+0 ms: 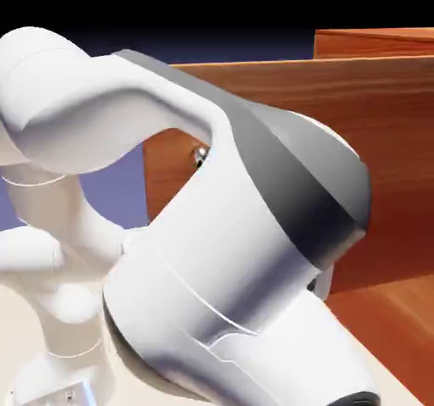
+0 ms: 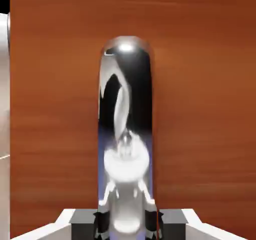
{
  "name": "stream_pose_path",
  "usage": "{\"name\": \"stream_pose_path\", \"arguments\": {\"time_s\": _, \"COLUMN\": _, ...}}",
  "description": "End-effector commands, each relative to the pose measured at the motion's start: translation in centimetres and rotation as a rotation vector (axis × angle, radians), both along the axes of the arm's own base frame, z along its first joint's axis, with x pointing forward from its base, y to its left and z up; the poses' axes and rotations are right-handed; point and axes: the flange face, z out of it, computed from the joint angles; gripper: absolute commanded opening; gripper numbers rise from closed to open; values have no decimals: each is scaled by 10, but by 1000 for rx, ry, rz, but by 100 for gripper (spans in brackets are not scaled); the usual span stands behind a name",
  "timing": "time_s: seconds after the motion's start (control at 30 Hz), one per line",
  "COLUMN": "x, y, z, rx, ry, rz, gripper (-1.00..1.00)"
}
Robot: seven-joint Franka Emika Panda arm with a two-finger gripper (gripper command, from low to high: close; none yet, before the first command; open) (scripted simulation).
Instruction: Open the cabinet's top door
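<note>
In the exterior view the white arm (image 1: 212, 252) fills the left and middle, its thick grey-banded link crossing in front of the cabinet (image 1: 381, 141). The hand itself is hidden behind that link here. Just above the arm's curve, a small shiny bit of metal (image 1: 201, 155) shows against a reddish wood panel that stands out at an angle from the cabinet body; whether this panel is the top door cannot be told from this view. To the right, the cabinet's wood-grain side runs up to the frame's edge, and more reddish wood shows below it.

In the hand view the top door (image 2: 200, 108) fills nearly the whole frame. A silver handle (image 2: 126, 108) runs up the middle, and the hand (image 2: 127, 219) at the bottom edge is clamped on its lower end, one fingertip (image 2: 102, 216) pressed on either side.
</note>
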Motion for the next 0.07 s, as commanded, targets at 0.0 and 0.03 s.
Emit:
{"name": "stream_pose_path", "arguments": {"time_s": 0.0, "x": 2, "y": -7, "z": 0, "rx": 0, "ry": 0, "rz": 12, "gripper": -100}}
{"name": "stream_pose_path", "arguments": {"time_s": 0.03, "x": 3, "y": -13, "z": 0, "rx": 0, "ry": 0, "rz": 25, "gripper": -100}}
